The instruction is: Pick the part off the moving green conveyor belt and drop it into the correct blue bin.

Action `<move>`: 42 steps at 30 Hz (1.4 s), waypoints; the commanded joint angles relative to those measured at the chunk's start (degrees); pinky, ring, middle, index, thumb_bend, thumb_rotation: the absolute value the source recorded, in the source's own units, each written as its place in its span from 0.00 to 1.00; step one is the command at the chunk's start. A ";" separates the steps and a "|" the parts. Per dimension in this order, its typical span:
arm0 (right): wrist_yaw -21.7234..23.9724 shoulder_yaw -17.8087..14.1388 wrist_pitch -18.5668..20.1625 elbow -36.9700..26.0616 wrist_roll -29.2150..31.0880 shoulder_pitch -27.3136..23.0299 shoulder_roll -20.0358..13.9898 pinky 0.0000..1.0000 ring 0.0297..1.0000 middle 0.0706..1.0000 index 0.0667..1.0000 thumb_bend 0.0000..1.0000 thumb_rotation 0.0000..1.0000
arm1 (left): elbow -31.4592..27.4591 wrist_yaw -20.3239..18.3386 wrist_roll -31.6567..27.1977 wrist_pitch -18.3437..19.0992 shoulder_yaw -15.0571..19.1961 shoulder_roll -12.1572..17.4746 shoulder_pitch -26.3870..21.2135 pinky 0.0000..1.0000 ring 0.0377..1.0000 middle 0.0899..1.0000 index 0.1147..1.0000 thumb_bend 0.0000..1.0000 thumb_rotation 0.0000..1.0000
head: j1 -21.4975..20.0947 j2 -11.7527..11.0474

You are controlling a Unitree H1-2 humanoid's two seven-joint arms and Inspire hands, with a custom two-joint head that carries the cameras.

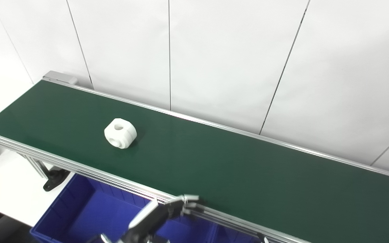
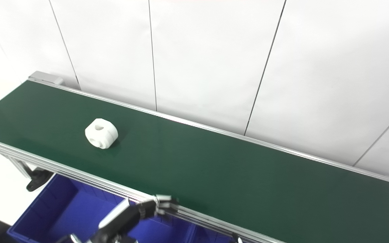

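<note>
A white chunky part (image 1: 120,133) with round holes lies on the green conveyor belt (image 1: 231,168), on its left half; it also shows in the right eye view (image 2: 101,133). My left hand (image 1: 162,214) rises from the bottom edge. It is open and empty, and its fingertips (image 1: 189,199) are at the belt's near rail, well to the right of and nearer than the part. A blue bin (image 1: 79,209) stands below the near rail, under the hand. Only a tiny dark tip (image 1: 263,239) shows at the bottom edge where my right hand would be.
The belt runs diagonally from upper left to lower right between aluminium rails (image 1: 79,168). A white panelled wall (image 1: 214,60) stands right behind it. A second blue bin (image 1: 198,233) adjoins the first. A black support foot (image 1: 54,180) rests on a white surface at left.
</note>
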 commanded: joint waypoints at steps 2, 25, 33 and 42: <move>-0.92 0.09 -3.53 -1.26 0.65 -0.74 1.13 0.75 0.87 0.90 0.98 0.82 0.45 | -5.74 -0.21 -1.61 3.14 2.31 2.91 -3.87 0.67 0.77 0.84 0.76 0.94 0.13 | -3.48 1.14; -2.89 0.27 -3.66 -1.71 -1.53 -1.58 3.22 0.75 0.84 0.88 0.95 0.87 0.47 | 7.52 -3.05 12.03 9.32 7.70 18.47 -32.65 0.83 0.89 0.89 0.84 0.76 0.08 | -9.58 5.60; -3.18 0.15 -3.99 -2.52 -1.54 -1.53 2.67 0.79 0.85 0.86 0.95 0.85 0.48 | 15.32 -4.75 18.68 12.73 5.32 22.11 -36.20 0.82 0.92 0.93 0.86 0.82 0.09 | -7.66 6.66; -3.47 -0.20 -5.29 -2.29 -1.57 -1.69 2.19 0.84 0.87 0.86 0.97 0.84 0.49 | 17.95 -6.91 24.01 13.87 1.68 23.82 -36.44 0.87 0.93 0.94 0.86 0.91 0.10 | -6.18 6.93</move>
